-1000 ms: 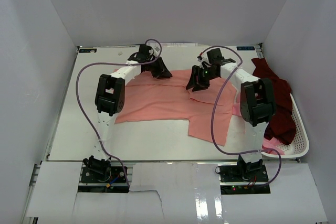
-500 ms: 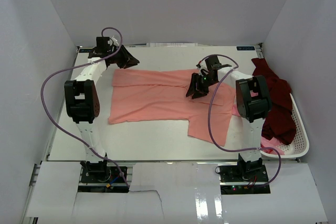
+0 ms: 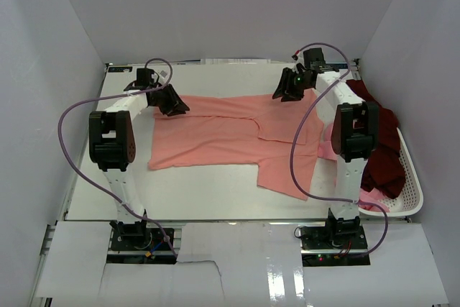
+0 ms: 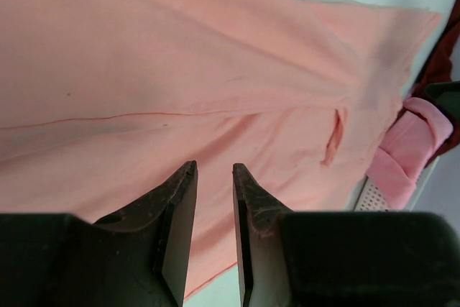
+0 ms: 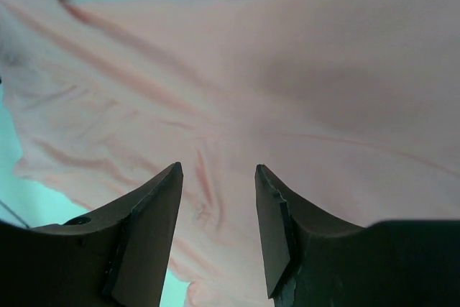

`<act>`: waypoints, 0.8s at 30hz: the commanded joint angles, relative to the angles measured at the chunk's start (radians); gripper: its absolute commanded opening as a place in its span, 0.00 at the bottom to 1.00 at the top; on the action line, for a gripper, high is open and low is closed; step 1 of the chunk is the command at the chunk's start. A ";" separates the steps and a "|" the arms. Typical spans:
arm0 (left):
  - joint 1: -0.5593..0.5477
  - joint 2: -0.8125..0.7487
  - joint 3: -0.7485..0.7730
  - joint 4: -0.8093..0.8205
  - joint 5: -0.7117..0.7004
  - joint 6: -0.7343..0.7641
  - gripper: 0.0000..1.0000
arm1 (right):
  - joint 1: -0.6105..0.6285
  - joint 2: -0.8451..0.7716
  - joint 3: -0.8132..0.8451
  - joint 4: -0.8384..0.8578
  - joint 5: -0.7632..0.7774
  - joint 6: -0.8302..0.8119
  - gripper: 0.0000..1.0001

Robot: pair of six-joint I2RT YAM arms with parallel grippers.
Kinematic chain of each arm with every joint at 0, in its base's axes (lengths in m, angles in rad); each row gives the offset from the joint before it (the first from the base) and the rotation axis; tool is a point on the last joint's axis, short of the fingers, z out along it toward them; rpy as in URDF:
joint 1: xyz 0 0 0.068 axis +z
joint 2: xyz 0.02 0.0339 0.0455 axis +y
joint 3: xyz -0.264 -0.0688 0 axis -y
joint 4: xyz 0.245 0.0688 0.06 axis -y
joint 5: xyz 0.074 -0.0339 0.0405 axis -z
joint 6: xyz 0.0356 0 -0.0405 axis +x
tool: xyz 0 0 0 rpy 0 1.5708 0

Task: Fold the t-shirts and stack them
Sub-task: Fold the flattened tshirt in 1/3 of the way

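Top external, cloth: salmon t-shirt [image 3: 230,134] partly folded, far edge under both sets of jaws; maroon t-shirt [image 3: 381,141] heaped in basket [image 3: 411,185], right of the right gripper [image 3: 287,90].
Top external, room: pale table [image 3: 215,188] beneath; white walls [image 3: 215,12] close around.
Left wrist, jaws: left gripper [image 4: 214,170] parted by a narrow slit, holding nothing, cloth just below the tips.
Left wrist, advice: probably best to widen first, then pinch the corner.
Right wrist, jaws: wider apart, empty, above cloth.
Right wrist, advice: likely best to lift level with the left.
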 commanded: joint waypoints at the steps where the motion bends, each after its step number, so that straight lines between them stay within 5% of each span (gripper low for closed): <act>1: 0.013 -0.087 -0.014 -0.037 -0.107 0.058 0.37 | -0.025 0.066 0.082 -0.036 0.084 -0.016 0.51; 11: 0.053 -0.058 -0.033 -0.035 -0.178 0.044 0.36 | -0.072 0.167 0.179 -0.019 0.388 -0.024 0.51; 24: 0.052 -0.016 -0.011 -0.020 -0.276 0.036 0.36 | -0.091 0.203 0.180 -0.010 0.474 -0.047 0.50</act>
